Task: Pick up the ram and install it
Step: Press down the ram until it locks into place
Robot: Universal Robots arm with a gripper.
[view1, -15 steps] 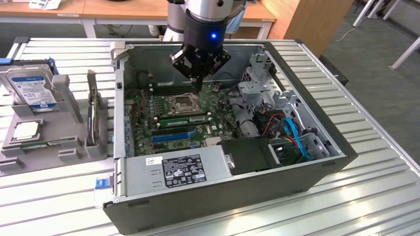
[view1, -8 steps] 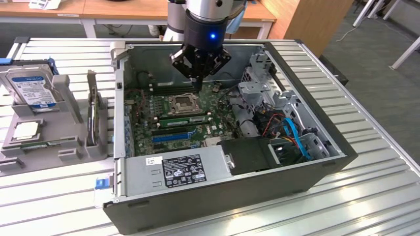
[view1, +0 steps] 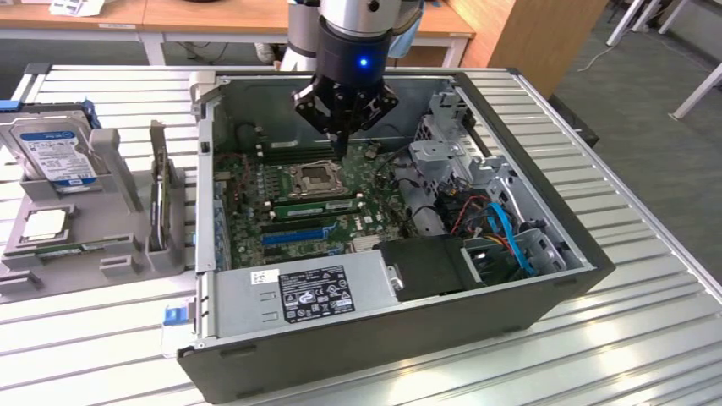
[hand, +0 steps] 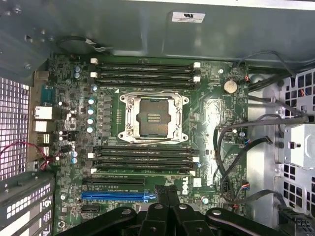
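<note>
The ram (view1: pixel 70 248), a narrow green stick, lies flat near the front of the grey holder (view1: pixel 113 169) at the exterior view's left, outside the computer case. My gripper (view1: pixel 341 149) hangs inside the open case above the motherboard (view1: pixel 254 182), just behind the processor socket (view1: pixel 313 178) and far from the ram. Its fingers (hand: pixel 165 192) are shut together with nothing between them. Long dark memory slots run on both sides of the socket (hand: pixel 152 118): one bank (hand: pixel 145 73) and the other bank (hand: pixel 142 160).
The holder also carries a silver hard drive (view1: pixel 51 152), a square processor chip (view1: pixel 46 224) and a thin part standing on edge (view1: pixel 161 199). Case walls (view1: pixel 203 194), the power supply (view1: pixel 304 292), a drive cage (view1: pixel 445 156) and loose cables (view1: pixel 502 228) surround the motherboard.
</note>
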